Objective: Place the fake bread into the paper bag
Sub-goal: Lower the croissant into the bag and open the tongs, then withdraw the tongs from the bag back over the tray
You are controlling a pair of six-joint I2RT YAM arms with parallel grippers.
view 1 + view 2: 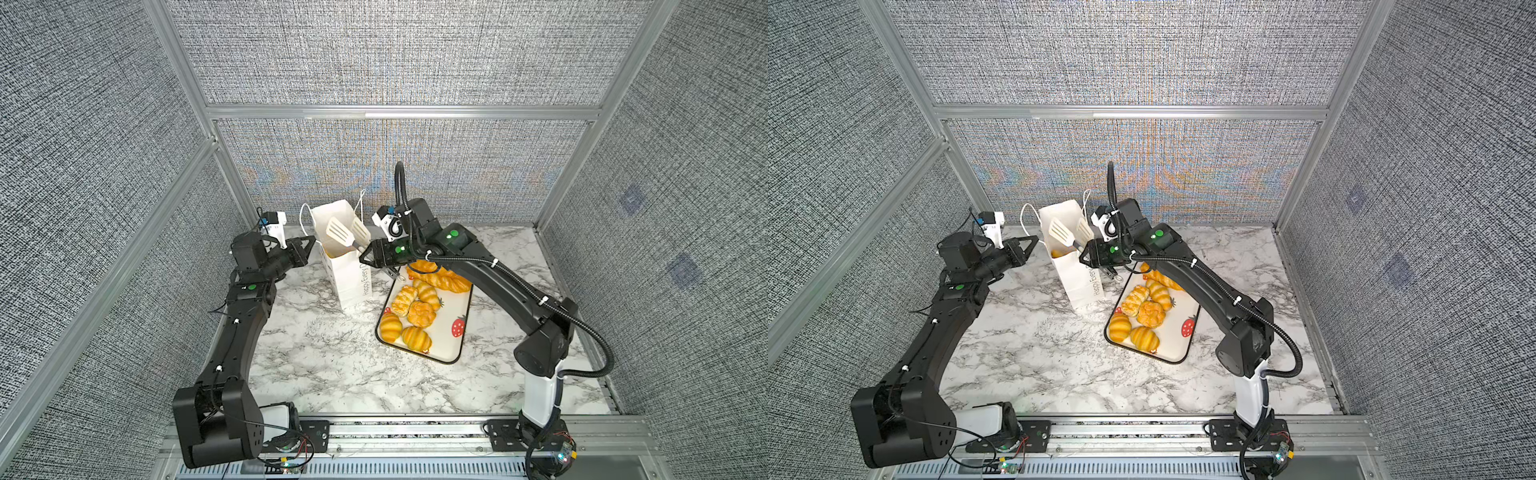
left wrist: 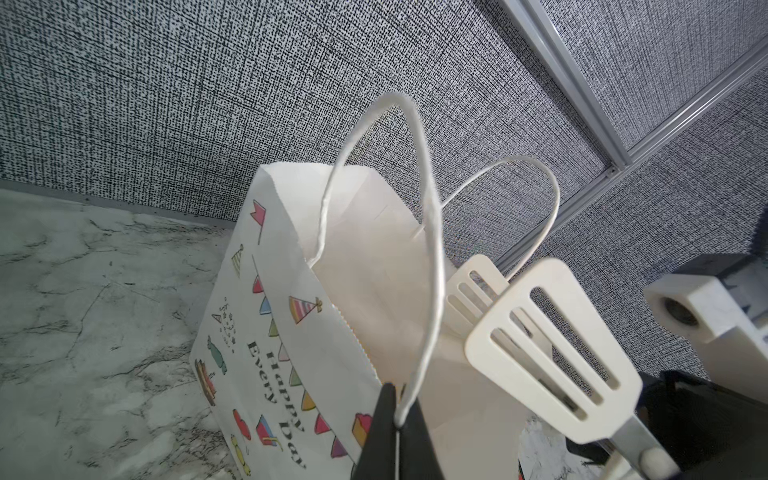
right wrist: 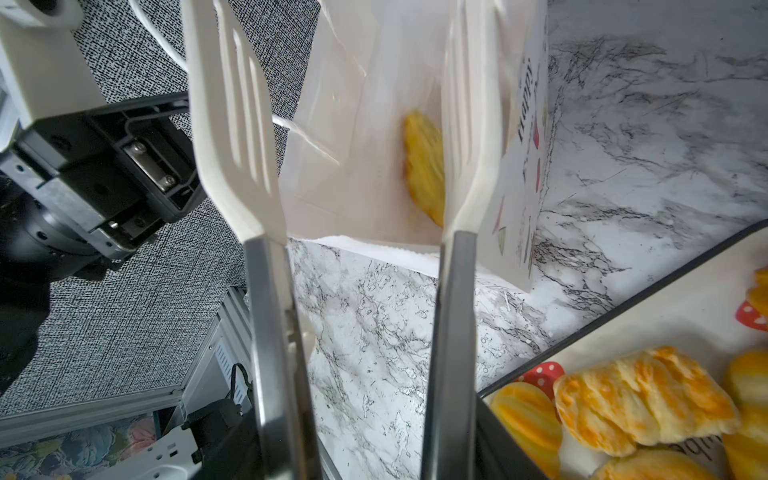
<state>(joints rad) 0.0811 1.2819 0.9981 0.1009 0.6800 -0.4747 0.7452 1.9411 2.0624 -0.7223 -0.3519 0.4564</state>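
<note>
The white paper bag stands upright at the back of the marble table, mouth open. My left gripper is shut on its near cord handle. My right gripper grips the white slotted tongs, whose blades stand apart over the bag's mouth with nothing between them. One piece of fake bread lies inside the bag. Several more pastries and a long braided loaf lie on the tray.
The strawberry-print tray lies right of the bag, partly under my right arm. Grey fabric walls with aluminium rails close in the back and both sides. Bare marble table stretches in front of the bag.
</note>
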